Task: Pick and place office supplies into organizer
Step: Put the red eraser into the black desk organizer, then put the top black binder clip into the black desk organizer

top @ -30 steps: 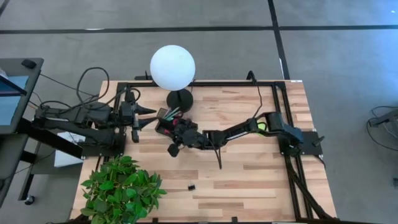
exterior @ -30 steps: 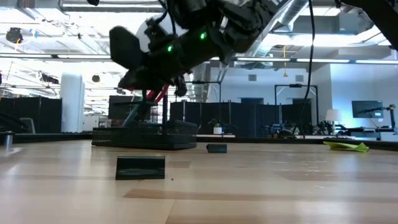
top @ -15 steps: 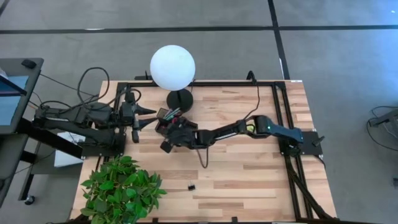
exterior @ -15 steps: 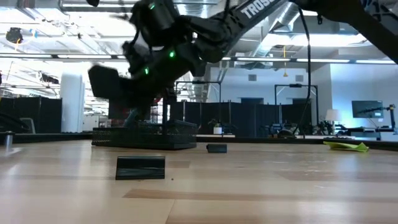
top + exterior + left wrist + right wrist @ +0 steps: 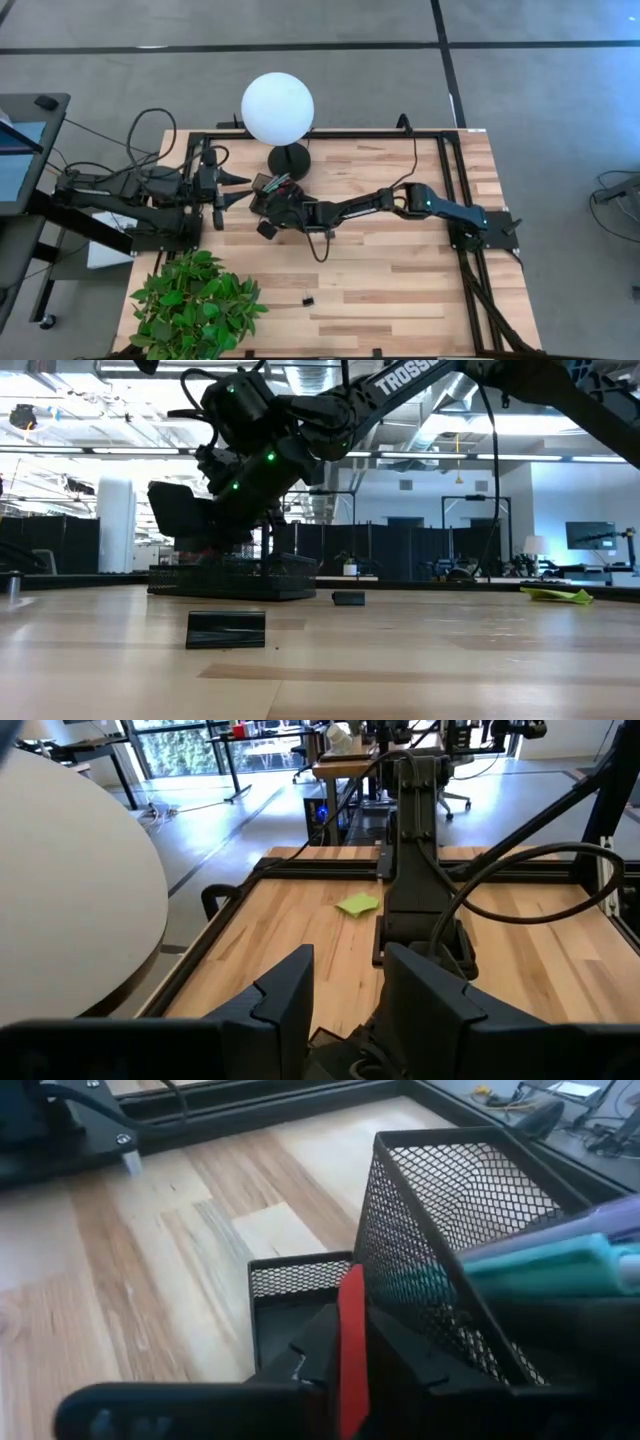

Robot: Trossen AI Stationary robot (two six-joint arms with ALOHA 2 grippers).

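Observation:
My right gripper (image 5: 352, 1335) is shut on a thin red pen (image 5: 352, 1305) and hovers over the black mesh organizer (image 5: 450, 1210), just above its low front compartment (image 5: 300, 1280). In the high view the right gripper (image 5: 264, 222) sits at the organizer's (image 5: 268, 188) near side. Purple and teal pens (image 5: 560, 1255) stand in the organizer's tall mesh cup. My left gripper (image 5: 240, 185) waits open, left of the organizer. A lime-green sticky-note pad (image 5: 357, 905) lies flat far off to the right. A black clip (image 5: 308, 300) rests on the table near its near edge. My right gripper pinches the thin red pen (image 5: 352, 1360) between its two fingers; only the pen's thin red edge shows between them. The pen is lifted clear, above the organizer's low compartment. The fingers slant down toward the table's left side.
The lamp's white globe (image 5: 277, 108) and round black base (image 5: 288, 160) stand just beyond the organizer. A green plant (image 5: 195, 300) fills the near left corner. A second small black item (image 5: 348, 598) lies right of the organizer. Bare wood stretches across the table's middle and right.
My right gripper has moved toward the table's left and down, staying over the organizer, carrying the red pen with it. The arm has stretched out further. The left arm has kept still.

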